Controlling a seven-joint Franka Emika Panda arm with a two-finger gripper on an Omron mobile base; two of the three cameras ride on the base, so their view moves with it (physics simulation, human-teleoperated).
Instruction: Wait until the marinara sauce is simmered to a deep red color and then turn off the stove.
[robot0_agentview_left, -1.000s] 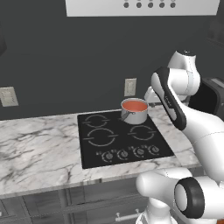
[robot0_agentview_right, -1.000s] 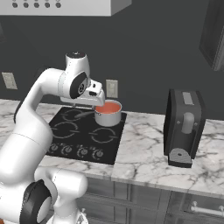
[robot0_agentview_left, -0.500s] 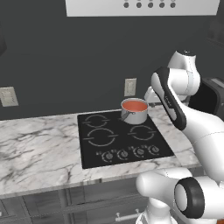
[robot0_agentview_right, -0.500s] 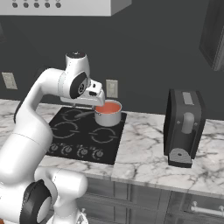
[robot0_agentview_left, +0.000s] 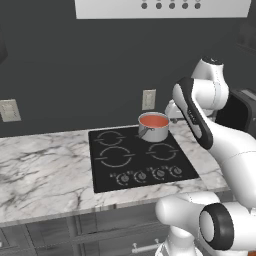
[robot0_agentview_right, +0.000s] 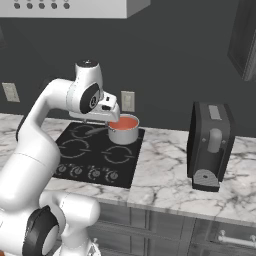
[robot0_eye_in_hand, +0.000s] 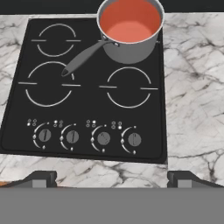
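Four knobs (robot0_eye_in_hand: 88, 138) are waiting; the wide-open pincer (robot0_eye_in_hand: 112, 177) is hovering while marinara sauce (robot0_eye_in_hand: 130, 19), at one o'clock on the stove (robot0_eye_in_hand: 87, 87), is looking orange-red; waiting seems next.

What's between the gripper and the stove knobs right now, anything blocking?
Nothing visible. In the hand view the open gripper looks straight at the stove, with its knob row nearest. The saucepan of marinara sauce sits on the far burner, handle clear of the knobs.

— Walls? 
— Dark grey wall (robot0_agentview_left: 75, 75) behind the gripper's reach; white outlets (robot0_agentview_left: 148, 99) on it; pale range hood (robot0_agentview_left: 160, 7) high above.
— Surfaces? 
— White marble counter (robot0_agentview_left: 45, 170) below the gripper, grey cabinet fronts (robot0_agentview_right: 165, 232) lower. Black toaster-like appliance (robot0_agentview_right: 210, 145) well right.
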